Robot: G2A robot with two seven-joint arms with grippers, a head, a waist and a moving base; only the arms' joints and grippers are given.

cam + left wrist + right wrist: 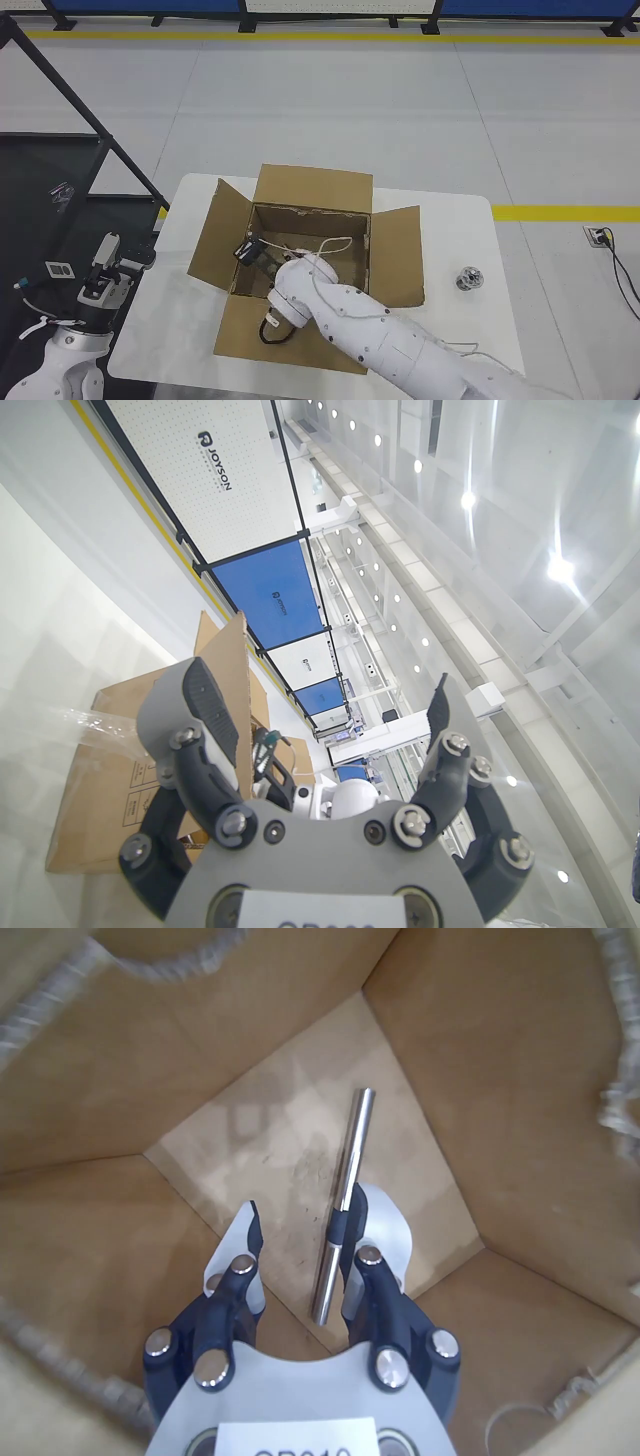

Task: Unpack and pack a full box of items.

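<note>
One cardboard box (315, 186) stands on the white tabletop (450, 222) with all four flaps folded outward, the flap edges ragged with strips of clear tape. In the right wrist view the box floor carries a single item: one slim metal rod (353, 1162), shiny and with a short black band around its middle, lying flat on the scuffed cardboard. The right end effector (307, 1200) hangs low inside the box, its two fingers spread well apart with the rod on the box floor below them; both fingers stand clear of it, so nothing is clamped. Outside the box, on the tabletop well off to its right side, sits one small shiny round object (468, 278), too small to identify. The left end effector (320, 680) is off beyond the tabletop's left edge, pointing up toward the ceiling with its two ribbed fingers opened wide and nothing between them; the box's outer wall shows just beside it.
</note>
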